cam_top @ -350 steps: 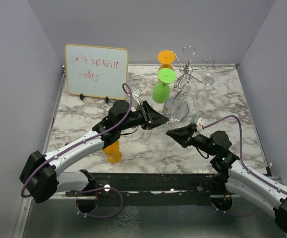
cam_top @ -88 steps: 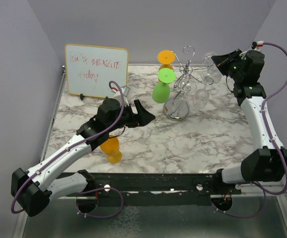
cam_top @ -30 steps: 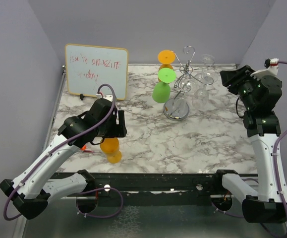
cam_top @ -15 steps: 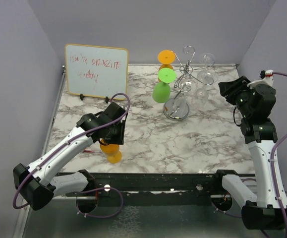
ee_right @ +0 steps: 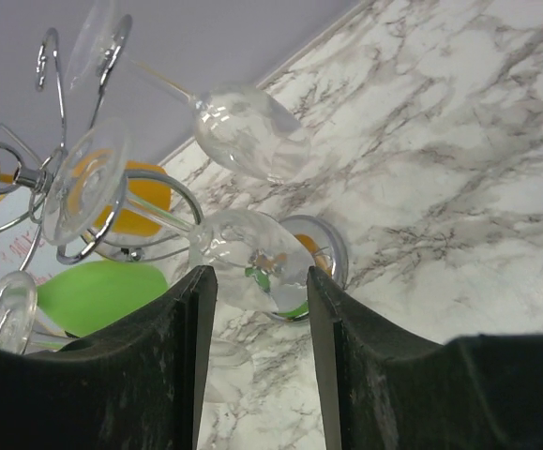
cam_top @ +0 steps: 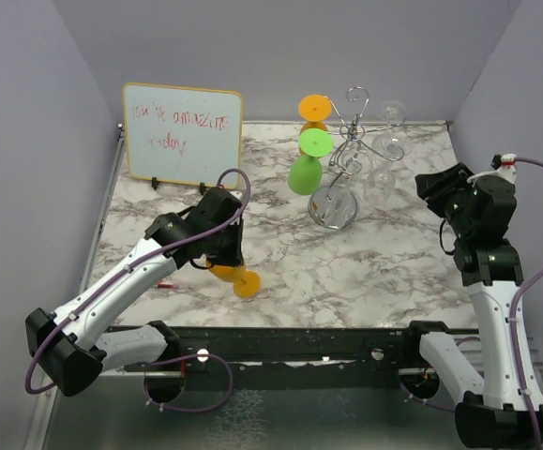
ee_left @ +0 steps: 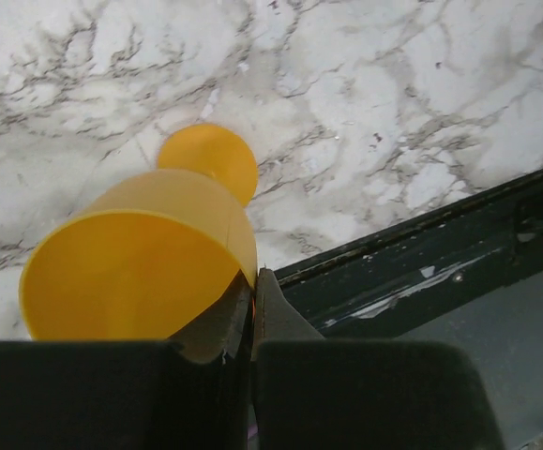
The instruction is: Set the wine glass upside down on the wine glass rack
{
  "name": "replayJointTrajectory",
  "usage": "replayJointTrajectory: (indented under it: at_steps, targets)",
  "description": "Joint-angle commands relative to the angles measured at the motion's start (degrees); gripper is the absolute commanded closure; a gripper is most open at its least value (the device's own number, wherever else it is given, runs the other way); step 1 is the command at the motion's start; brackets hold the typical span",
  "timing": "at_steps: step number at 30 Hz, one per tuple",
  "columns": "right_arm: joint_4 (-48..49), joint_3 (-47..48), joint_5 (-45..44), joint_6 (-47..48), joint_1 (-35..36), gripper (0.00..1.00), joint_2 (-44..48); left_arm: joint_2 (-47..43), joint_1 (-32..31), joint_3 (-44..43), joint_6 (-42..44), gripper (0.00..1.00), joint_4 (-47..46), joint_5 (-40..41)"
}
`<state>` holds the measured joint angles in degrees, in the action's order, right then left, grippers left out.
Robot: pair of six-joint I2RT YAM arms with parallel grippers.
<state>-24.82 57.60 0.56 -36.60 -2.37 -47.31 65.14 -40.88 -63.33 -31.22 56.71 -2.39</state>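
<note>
An orange wine glass [cam_top: 243,281] [ee_left: 149,262] hangs tilted in my left gripper [cam_top: 226,255] [ee_left: 252,298], which is shut on the rim of its bowl. Its round foot [ee_left: 209,159] points away over the marble table. The wine glass rack [cam_top: 351,141], silver wire on a chrome base [cam_top: 332,210] [ee_right: 332,251], stands at the back. A green glass [cam_top: 305,171] [ee_right: 98,295], another orange glass [cam_top: 313,107] and clear glasses [ee_right: 250,131] [ee_right: 243,255] hang on it upside down. My right gripper [cam_top: 434,184] [ee_right: 255,281] is open and empty, right of the rack.
A whiteboard [cam_top: 182,134] with red writing leans at the back left. A small red marker [cam_top: 167,283] lies under my left arm. Grey walls close in the table [cam_top: 393,262] on three sides, and a black rail [ee_left: 421,253] runs along its near edge.
My left gripper closed on the orange glass's rim and tipped it, so its foot swung right. My right arm drew back from the rack, its jaws now open.
</note>
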Motion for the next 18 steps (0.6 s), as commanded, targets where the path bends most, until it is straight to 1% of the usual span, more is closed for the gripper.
replayJointTrajectory:
  at_steps: [1,4,8,13,18]
  targets:
    - [-4.71,-2.28,-8.8,-3.65,-0.3,0.5,5.79,-1.81,0.01,-1.85,-0.42,1.0,-8.39,-7.58]
    - [-5.61,-3.44,-10.8,-5.61,-0.33,0.48,9.47,-2.14,-0.16,-1.35,-1.78,1.0,-13.59,-8.87]
    - [-9.08,-3.86,-8.87,-7.77,-0.33,0.46,12.24,-2.36,-0.53,0.44,-3.76,1.0,-20.88,-8.57]
    - [-11.93,-5.75,-1.48,-12.11,-0.32,0.46,14.53,-2.06,-1.43,2.98,-5.77,1.0,-29.14,-7.05]
    - [-12.36,-11.21,6.67,-18.66,-0.34,0.46,17.53,-0.66,-2.77,4.15,-6.53,1.0,-33.98,-6.95]
